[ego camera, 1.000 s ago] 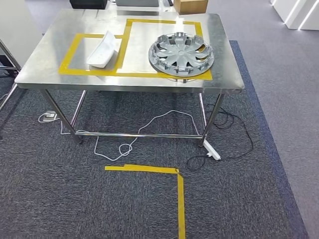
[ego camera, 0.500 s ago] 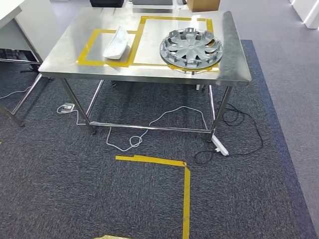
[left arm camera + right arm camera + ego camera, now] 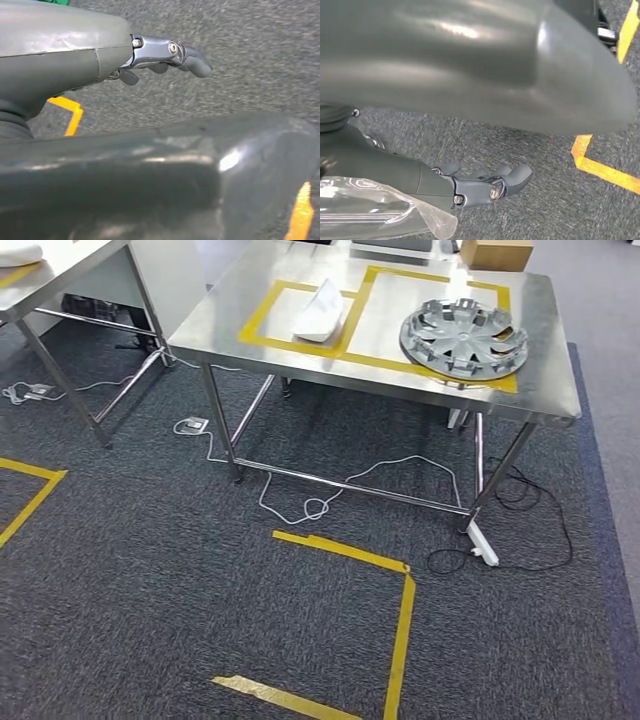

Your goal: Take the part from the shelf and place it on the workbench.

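Lying at twelve o'clock on a brushed steel workbench framed with yellow tape: a curved white part inside the smaller rectangle, a round spoked grey hubcap toward one o'clock. Hanging over coarse dark carpet, left hand showing straight metal-jointed fingers gripping nothing. Hanging likewise, right hand with fingers extended and empty, crinkled clear plastic film wrapping the wrist behind.
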Tool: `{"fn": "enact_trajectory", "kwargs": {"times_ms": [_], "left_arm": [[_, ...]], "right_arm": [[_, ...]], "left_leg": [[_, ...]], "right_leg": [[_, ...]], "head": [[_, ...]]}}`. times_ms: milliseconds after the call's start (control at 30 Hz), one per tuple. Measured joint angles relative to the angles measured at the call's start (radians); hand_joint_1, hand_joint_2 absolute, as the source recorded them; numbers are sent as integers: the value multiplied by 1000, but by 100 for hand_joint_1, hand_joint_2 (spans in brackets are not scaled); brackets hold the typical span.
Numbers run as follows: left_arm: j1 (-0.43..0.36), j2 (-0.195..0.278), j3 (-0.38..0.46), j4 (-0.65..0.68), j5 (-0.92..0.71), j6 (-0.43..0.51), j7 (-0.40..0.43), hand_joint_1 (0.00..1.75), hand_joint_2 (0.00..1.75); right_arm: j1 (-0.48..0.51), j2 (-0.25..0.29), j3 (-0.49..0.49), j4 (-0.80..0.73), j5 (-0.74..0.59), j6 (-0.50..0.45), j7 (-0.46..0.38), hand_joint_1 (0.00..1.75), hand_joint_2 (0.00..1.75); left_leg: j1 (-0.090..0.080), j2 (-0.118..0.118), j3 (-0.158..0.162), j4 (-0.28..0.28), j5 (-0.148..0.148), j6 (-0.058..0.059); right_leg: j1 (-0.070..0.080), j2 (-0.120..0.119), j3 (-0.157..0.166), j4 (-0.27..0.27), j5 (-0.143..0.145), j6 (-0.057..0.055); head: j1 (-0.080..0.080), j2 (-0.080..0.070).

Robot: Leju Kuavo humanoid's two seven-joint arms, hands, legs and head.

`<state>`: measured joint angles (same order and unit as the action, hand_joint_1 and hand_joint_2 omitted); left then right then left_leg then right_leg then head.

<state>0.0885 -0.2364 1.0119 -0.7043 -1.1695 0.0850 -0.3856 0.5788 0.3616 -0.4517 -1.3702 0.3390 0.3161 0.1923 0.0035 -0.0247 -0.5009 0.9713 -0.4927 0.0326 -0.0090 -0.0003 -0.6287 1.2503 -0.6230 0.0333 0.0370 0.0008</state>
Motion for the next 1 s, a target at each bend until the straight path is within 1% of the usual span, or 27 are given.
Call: {"fn": "enact_trajectory", "kwargs": {"times_ms": [33,100,133,167,233,267,300,333,367,400,433,467,500,533,567,600,633,667,733,767,800,833,867,900,933,967,1000], "left_arm": [[0,0,3,1,-6,-4,0,0,0],[-3,-3,9,1,-17,-12,-1,0,0],[-6,-4,11,1,-21,-14,-2,0,0],[-8,-6,14,1,-25,-16,-2,0,0],[-10,-9,22,0,-31,-17,-2,0,0],[-9,-15,29,-3,-32,-16,2,0,0],[-10,-24,36,-9,-31,-14,8,0,0],[-10,-36,43,-16,-27,-9,16,0,0],[-11,-48,47,-24,-21,-4,23,0,0],[-12,-58,49,-29,-14,2,29,0,0],[-12,-66,49,-33,-7,7,33,0,0],[-11,-74,49,-37,0,10,36,0,0],[-8,-79,49,-39,7,10,38,0,0],[-6,-83,48,-44,13,9,39,0,0],[-5,-86,47,-50,17,8,41,0,0],[-5,-89,45,-56,20,5,42,0,0],[-6,-92,43,-62,23,4,43,0,0],[-8,-94,41,-68,25,1,43,0,0],[-6,-98,40,-74,35,-7,41,0,0],[-5,-100,39,-77,42,-12,41,0,0],[-4,-101,36,-80,52,-16,41,0,0],[-5,-102,32,-84,63,-20,43,0,0],[-6,-103,26,-87,74,-22,44,0,0],[-8,-102,21,-89,86,-23,47,0,0],[-8,-102,16,-89,97,-24,49,0,0],[-8,-101,13,-89,108,-22,51,0,0],[-8,-101,10,-88,116,-18,52,0,0]], "right_arm": [[0,0,0,1,0,0,0,0,0],[-2,0,-1,1,0,0,0,0,0],[-2,0,-1,1,1,0,0,0,0],[-2,0,-1,2,2,0,-1,0,0],[-3,0,-2,4,5,-1,-3,0,0],[-5,0,-2,6,6,-3,-5,0,0],[-6,0,-3,6,5,-5,-6,0,0],[-7,0,-4,7,4,-7,-7,0,0],[-8,0,-6,8,4,-7,-7,0,0],[-8,0,-8,10,5,-7,-8,0,0],[-9,0,-10,13,7,-5,-9,0,0],[-13,0,-13,16,11,-4,-12,0,0],[-18,0,-16,20,15,-2,-17,0,0],[-24,0,-20,24,19,0,-22,0,0],[-30,0,-24,28,24,2,-27,0,0],[-35,0,-28,32,28,3,-32,0,0],[-41,0,-32,37,32,5,-37,0,0],[-46,0,-37,41,37,7,-43,0,0],[-61,0,-49,49,48,14,-58,0,0],[-71,0,-55,52,55,17,-66,0,0],[-79,0,-62,56,62,21,-74,0,0],[-86,0,-71,60,70,26,-82,0,0],[-92,0,-82,65,81,33,-90,0,0],[-99,0,-96,72,94,40,-98,0,0],[-105,0,-110,80,108,48,-107,0,0],[-113,0,-126,89,124,55,-115,0,0],[-121,0,-141,96,139,61,-124,0,0]], "left_leg": [[-2,-13,-3,0,5,-1],[-5,-38,-9,2,12,-5],[-6,-49,-13,4,16,-9],[-5,-60,-19,5,20,-14],[-1,-82,-29,6,28,-28],[-1,-80,-35,12,25,-33],[-1,-66,-45,33,8,-37],[-2,-44,-64,75,-21,-41],[-1,-16,-90,135,-61,-45],[1,1,-118,204,-99,-50],[3,10,-139,262,-126,-54],[6,15,-145,290,-134,-57],[8,18,-131,279,-122,-59],[9,25,-98,229,-95,-60],[10,41,-53,157,-63,-59],[7,61,-13,87,-41,-55],[4,77,13,37,-27,-50],[1,88,24,11,-23,-43],[-3,77,18,5,-20,-28],[-2,70,14,3,-16,-21],[0,63,11,1,-11,-13],[2,54,7,-1,-5,-6],[3,45,3,-2,-1,-1],[3,34,-2,-1,2,2],[2,22,-6,-1,5,3],[1,10,-9,-1,7,3],[1,-4,-11,0,9,2]], "right_leg": [[2,8,40,-62,31,-7],[3,53,126,-213,80,-25],[4,73,151,-262,90,-30],[4,85,161,-285,90,-33],[5,67,161,-293,95,-34],[3,54,163,-298,100,-37],[1,41,163,-302,105,-41],[-1,25,161,-306,109,-44],[0,9,159,-306,111,-47],[0,-7,153,-305,111,-48],[1,-24,149,-304,111,-48],[2,-39,146,-301,111,-48],[2,-53,144,-299,110,-47],[2,-66,143,-296,109,-45],[2,-78,143,-293,108,-43],[5,-90,143,-289,106,-38],[7,-100,143,-285,104,-33],[9,-109,143,-282,103,-28],[9,-125,148,-281,105,-18],[8,-120,148,-278,101,-12],[6,-102,142,-263,88,-7],[4,-75,126,-230,63,-2],[2,-44,99,-172,28,2],[0,-21,66,-100,-8,4],[0,-10,36,-33,-34,5],[-1,-4,16,10,-44,6],[-1,-2,14,13,-31,5]], "head": [[0,0],[-1,0],[-1,0],[-1,0],[-1,0],[-2,0],[-5,0],[-8,0],[-11,0],[-14,0],[-14,0],[-14,0],[-14,0],[-14,0],[-15,0],[-15,0],[-14,0],[-12,0],[-9,0],[-9,0],[-7,0],[-5,0],[-3,0],[-1,0],[-1,0],[-1,0],[0,0]]}}
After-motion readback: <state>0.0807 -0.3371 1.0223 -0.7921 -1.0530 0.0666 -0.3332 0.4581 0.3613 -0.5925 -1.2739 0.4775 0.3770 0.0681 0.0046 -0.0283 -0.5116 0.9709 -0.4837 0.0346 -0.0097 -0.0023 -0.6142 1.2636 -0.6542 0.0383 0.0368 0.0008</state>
